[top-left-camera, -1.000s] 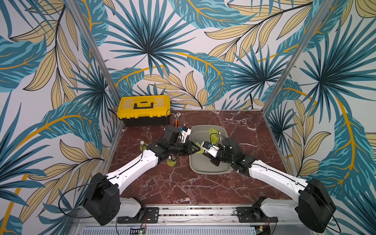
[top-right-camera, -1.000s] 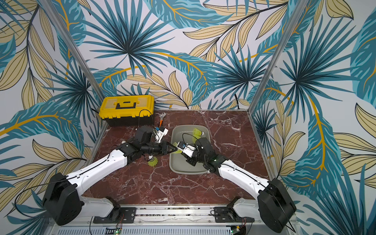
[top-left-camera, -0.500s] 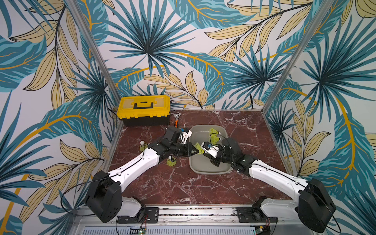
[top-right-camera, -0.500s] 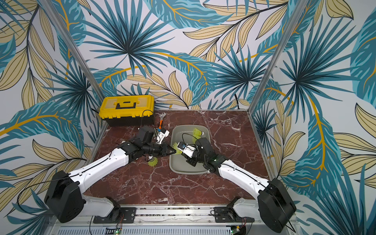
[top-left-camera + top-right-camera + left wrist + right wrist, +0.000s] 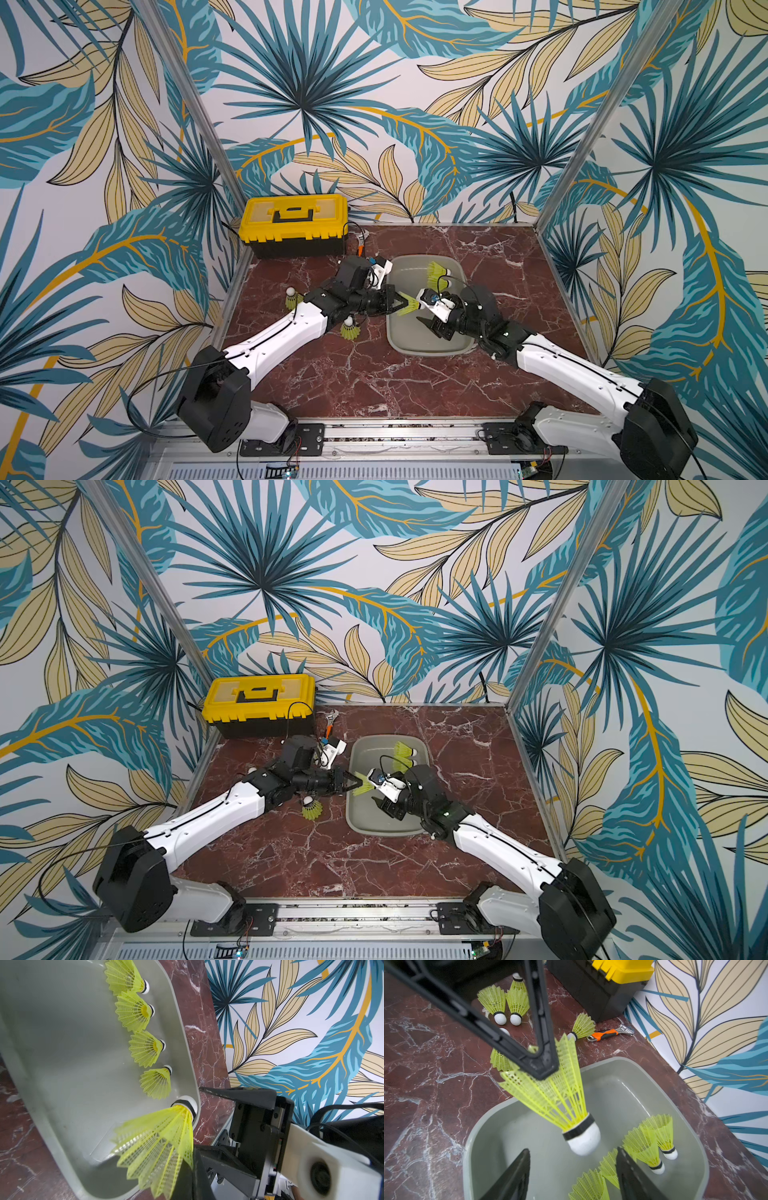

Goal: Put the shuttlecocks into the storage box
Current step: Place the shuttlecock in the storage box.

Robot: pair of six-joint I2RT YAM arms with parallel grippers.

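Marble tabletop [image 5: 436, 1095] — left fingers [image 5: 538, 1012] pinch a shuttlecock [image 5: 562, 1093] above storage box [image 5: 629, 1093], right fingers [image 5: 512, 1180] spread.

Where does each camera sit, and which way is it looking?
Top views: high above the robot's end of the table, looking down; left arm, right arm, storage box and toolbox show in both.
Right wrist: on the right arm above the storage box, facing the toolbox; the right gripper, open, and the left gripper, shut, show.
Left wrist: on the left arm, looking along the storage box at four shuttlecocks; the right gripper shows.
Shared: both wrist views see the held shuttlecock.
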